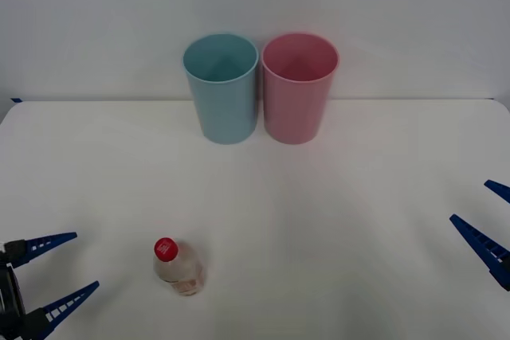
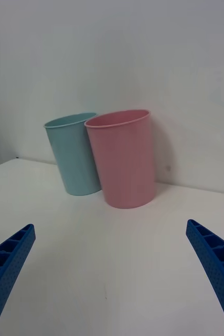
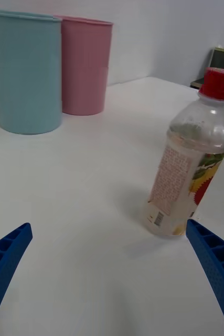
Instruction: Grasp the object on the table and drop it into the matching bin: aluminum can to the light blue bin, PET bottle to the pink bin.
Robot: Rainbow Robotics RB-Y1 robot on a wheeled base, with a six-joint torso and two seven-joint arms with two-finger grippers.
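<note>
Bins stand side by side at the far edge of the table [image 1: 335, 197] in the front view, light blue bin [image 1: 221, 89] left of pink bin [image 1: 299, 89]. PET bottle [image 1: 178, 264] stands upright near the spread left gripper [image 1: 62, 268]; right gripper [image 1: 478, 214] waits spread at the right. Right wrist view: both bins ahead, blue fingers [image 2: 9, 262] wide apart. Left wrist view: the bottle just beyond one parted finger.

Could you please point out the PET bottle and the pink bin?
PET bottle [image 1: 180, 269]: front view, on its clear body below the cap.
pink bin [image 1: 295, 109]: front view, on its outer wall.
</note>
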